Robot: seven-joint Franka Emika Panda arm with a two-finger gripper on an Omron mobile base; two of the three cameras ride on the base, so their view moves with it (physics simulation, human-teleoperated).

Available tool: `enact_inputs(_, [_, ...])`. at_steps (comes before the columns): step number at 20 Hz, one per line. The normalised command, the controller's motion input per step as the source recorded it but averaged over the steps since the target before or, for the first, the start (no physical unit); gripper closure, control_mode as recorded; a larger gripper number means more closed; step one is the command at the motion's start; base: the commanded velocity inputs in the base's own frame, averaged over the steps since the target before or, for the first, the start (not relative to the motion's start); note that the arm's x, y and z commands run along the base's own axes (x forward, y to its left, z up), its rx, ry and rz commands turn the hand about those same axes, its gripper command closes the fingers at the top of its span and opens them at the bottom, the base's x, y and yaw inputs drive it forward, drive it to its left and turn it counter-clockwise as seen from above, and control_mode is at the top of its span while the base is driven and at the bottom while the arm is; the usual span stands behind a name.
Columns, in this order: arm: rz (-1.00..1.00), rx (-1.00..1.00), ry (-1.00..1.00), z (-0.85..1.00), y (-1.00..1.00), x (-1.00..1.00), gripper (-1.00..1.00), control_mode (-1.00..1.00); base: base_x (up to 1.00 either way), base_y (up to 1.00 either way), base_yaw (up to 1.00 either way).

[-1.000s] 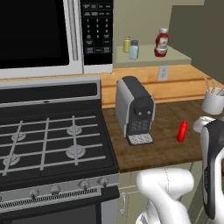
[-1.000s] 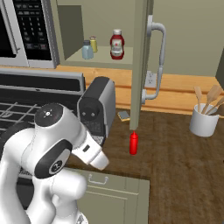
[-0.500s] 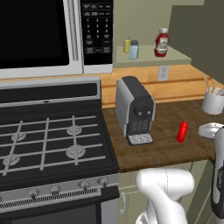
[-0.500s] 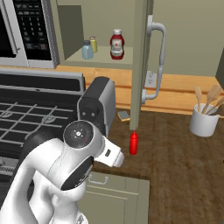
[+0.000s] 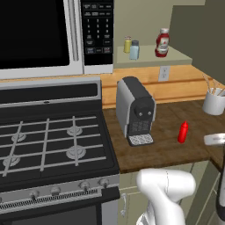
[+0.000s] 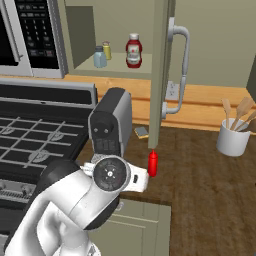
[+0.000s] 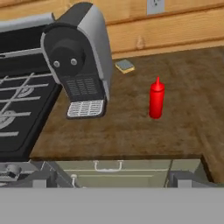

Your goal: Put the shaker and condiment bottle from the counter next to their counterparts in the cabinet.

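One slim, glossy red condiment bottle with a cone nozzle stands upright on the brown wood-plank surface, ahead of the released claw, right of a rounded grey coffee machine.

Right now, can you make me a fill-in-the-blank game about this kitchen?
1. The pale blue shaker stands on the cabinet shelf right beside the ____ shaker.
2. The condiment bottle stands upright on the counter, and its colour is ____.
3. The grey coffee machine sits between the red bottle and the ____.
4. The white cup holds wooden ____.

Missing words: yellow; red; stove; utensils
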Motion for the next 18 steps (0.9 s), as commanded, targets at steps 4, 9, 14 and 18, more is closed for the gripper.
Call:
enact_inputs(4, [0.22, -0.12, -0.3, -0.56, 0.08, 0.19, -1.0, -1.0, 0.0, 0.0, 0.0])
enact_inputs(9, [0.23, -0.07, -0.31, -0.62, 0.0, 0.19, -1.0, -1.0, 0.0, 0.0, 0.0])
enact_inputs(14, [0.12, -0.02, -0.06, -0.26, 0.12, 0.08, -1.0, -1.0, 0.0, 0.0, 0.0])
enact_inputs(18, [0.05, 0.0, -0.11, -0.16, 0.01, 0.41, -1.0, -1.0, 0.0, 0.0, 0.0])
